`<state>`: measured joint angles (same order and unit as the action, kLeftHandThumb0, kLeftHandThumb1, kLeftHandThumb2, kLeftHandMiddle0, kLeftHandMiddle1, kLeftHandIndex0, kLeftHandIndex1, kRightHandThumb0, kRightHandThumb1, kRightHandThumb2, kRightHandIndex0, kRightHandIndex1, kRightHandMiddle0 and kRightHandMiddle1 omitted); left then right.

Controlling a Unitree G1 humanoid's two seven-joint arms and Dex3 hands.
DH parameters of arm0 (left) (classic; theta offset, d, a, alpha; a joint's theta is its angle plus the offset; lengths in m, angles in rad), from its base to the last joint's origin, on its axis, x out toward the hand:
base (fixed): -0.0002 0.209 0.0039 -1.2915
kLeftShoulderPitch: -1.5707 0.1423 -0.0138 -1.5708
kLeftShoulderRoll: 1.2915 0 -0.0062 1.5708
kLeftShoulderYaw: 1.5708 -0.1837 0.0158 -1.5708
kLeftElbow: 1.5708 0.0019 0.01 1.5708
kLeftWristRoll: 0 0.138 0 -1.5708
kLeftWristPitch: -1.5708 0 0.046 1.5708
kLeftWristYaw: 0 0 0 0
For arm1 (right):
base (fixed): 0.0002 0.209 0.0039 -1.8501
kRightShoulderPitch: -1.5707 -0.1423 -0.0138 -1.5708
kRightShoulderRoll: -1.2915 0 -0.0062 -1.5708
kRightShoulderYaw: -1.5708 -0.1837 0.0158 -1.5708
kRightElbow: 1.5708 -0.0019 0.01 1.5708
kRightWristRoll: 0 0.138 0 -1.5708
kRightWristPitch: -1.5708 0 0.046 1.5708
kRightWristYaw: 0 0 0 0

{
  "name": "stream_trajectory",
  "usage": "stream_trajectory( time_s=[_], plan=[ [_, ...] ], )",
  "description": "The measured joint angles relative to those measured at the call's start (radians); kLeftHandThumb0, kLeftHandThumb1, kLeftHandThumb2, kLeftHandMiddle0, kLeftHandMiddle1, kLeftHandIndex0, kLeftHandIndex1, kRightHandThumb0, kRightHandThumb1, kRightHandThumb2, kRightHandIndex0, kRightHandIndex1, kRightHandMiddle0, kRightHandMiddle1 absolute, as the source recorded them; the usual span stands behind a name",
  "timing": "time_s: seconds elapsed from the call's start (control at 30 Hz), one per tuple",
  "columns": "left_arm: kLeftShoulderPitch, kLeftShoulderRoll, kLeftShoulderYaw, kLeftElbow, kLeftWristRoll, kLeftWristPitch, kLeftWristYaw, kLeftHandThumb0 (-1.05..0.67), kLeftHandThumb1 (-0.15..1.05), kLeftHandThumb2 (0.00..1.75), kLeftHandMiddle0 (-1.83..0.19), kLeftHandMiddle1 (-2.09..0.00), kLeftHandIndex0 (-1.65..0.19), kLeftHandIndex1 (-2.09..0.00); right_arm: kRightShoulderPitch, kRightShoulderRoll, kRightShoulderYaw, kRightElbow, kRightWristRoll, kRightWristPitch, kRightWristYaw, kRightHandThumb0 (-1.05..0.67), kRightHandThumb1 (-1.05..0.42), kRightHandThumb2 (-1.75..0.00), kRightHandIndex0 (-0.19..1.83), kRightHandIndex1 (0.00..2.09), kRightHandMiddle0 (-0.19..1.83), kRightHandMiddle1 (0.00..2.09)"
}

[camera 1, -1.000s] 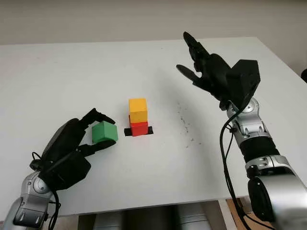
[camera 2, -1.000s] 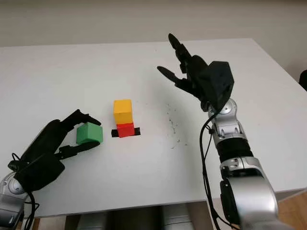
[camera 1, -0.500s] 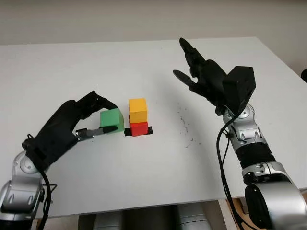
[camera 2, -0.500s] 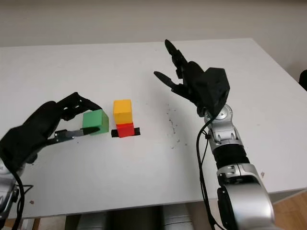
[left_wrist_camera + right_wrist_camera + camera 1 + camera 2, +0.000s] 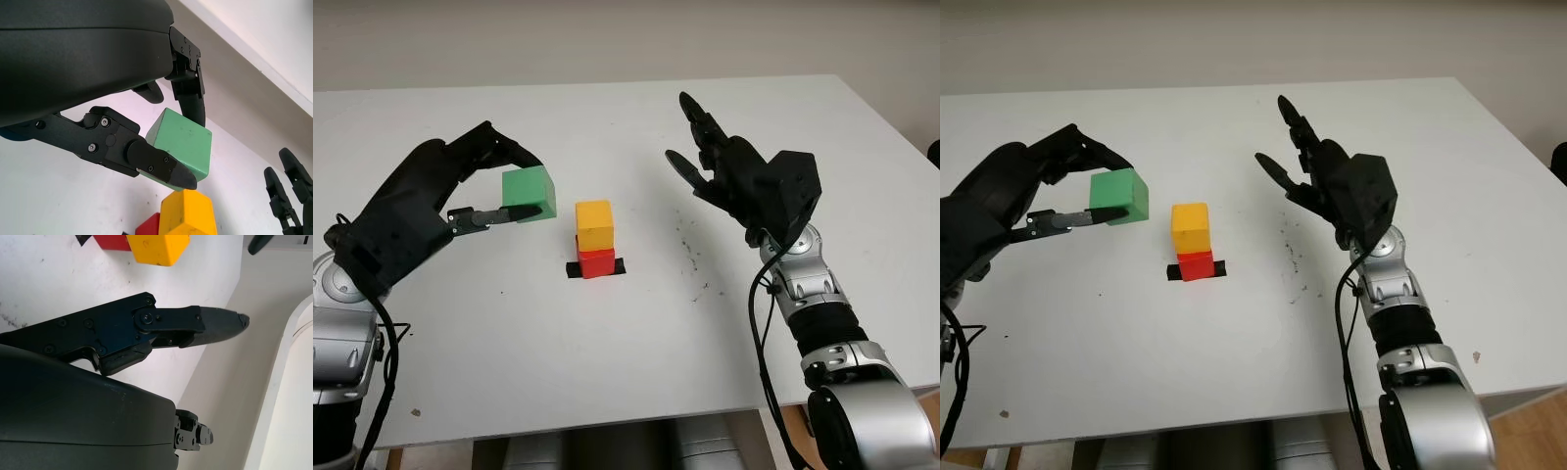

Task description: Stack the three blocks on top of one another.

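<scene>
Hovering above the white tabletop (image 5: 636,352), the robot's black left hand (image 5: 431,201) pinches a green cube-shaped block (image 5: 529,193) between its fingers (image 5: 156,164), one pressed along the block's lower near edge and others curled over its top. The block is clear of the table, up in the air and tilted a little, to the left of the small stack and somewhat higher than its top. That stack stands near the middle of the table: a yellow cube-shaped block (image 5: 595,225) sitting squarely on a red cube-shaped block (image 5: 597,262), the red one resting on a short strip of black tape (image 5: 576,269) stuck to the surface. From the left wrist camera the green block sits just above and to one side of the yellow one, with no gap showing between them. On the other side, the black right hand (image 5: 729,176) is raised over the table to the right of the stack, open and holding nothing, its palm turned towards the blocks and well apart from them. A scatter of faint dark specks (image 5: 690,259) marks the table between the stack and the right arm.
</scene>
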<state>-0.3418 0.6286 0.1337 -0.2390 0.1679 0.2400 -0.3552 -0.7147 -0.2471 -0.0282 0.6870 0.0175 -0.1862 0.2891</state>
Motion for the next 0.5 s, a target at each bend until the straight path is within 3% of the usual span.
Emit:
stream_trajectory(
  time_s=[0.17, 0.33, 0.5],
  plan=[
    [-0.09, 0.001, -0.029, 0.015, 0.024, 0.022, -0.003, -0.35, 1.05, 0.06, -0.06, -0.8, -0.36, -1.47, 0.014, 0.032, -0.016, 0.016, 0.05, -0.005, 0.036, -0.77, -1.05, -0.72, -0.19, 0.0, -0.19, 0.0],
    [-0.145, -0.02, -0.072, 0.05, 0.035, 0.081, -0.003, -0.33, 1.04, 0.05, -0.17, -0.64, -0.43, -1.4, 0.025, 0.044, -0.02, 0.02, 0.065, -0.011, 0.04, -0.78, -1.05, -0.72, -0.19, 0.0, -0.19, 0.0],
    [-0.196, -0.074, -0.113, 0.056, 0.056, 0.224, 0.021, -0.31, 1.04, 0.06, -0.16, -0.6, -0.44, -1.41, 0.028, 0.046, -0.023, 0.021, 0.065, -0.023, 0.025, -0.76, -1.05, -0.7, -0.19, 0.0, -0.19, 0.0]
  ],
)
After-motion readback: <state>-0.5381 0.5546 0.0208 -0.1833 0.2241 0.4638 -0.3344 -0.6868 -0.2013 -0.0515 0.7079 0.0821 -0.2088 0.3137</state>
